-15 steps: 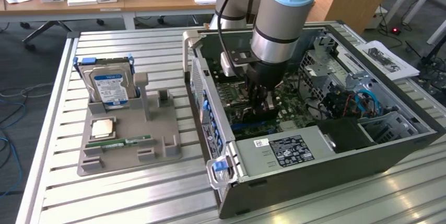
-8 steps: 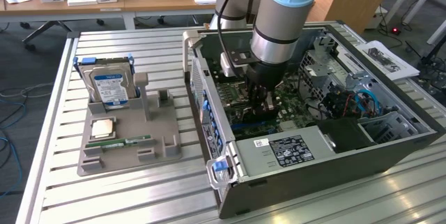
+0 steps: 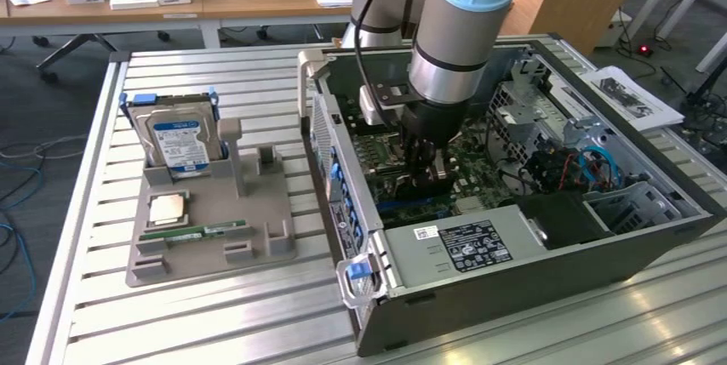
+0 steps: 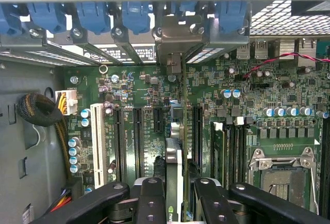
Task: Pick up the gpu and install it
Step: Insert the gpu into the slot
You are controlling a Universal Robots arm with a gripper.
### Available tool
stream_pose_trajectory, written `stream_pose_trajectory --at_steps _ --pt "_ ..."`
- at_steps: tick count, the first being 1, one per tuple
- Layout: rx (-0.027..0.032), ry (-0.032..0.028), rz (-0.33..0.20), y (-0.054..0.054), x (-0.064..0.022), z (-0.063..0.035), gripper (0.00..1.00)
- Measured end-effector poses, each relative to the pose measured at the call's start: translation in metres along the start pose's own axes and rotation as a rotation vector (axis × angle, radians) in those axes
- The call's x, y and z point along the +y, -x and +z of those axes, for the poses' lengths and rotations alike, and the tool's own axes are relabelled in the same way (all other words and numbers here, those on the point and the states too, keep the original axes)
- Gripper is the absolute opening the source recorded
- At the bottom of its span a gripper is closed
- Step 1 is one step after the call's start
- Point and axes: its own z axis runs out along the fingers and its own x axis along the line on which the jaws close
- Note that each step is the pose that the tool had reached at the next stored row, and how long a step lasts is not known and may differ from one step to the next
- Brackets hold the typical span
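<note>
Computer case (image 3: pixel 636 237) (side open) holds motherboard (image 4: pixel 289 100), claw-gripped gpu (image 4: pixel 175 162).

The slatted metal table (image 3: pixel 227 314) carries an open computer case (image 3: pixel 546 288) directly beneath the gripper (image 3: pixel 426 173), and a grey parts holder (image 3: pixel 210 242) well off to the gripper's side.

No text readable — labels on hard drive (image 3: pixel 177 145) and power supply (image 3: pixel 467 246) too small
</note>
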Motion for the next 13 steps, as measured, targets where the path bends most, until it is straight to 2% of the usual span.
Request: stream_pose_trajectory --at_steps 13 --pt "0.0000 0.0000 0.000 0.0000 0.0000 0.0000 0.26"
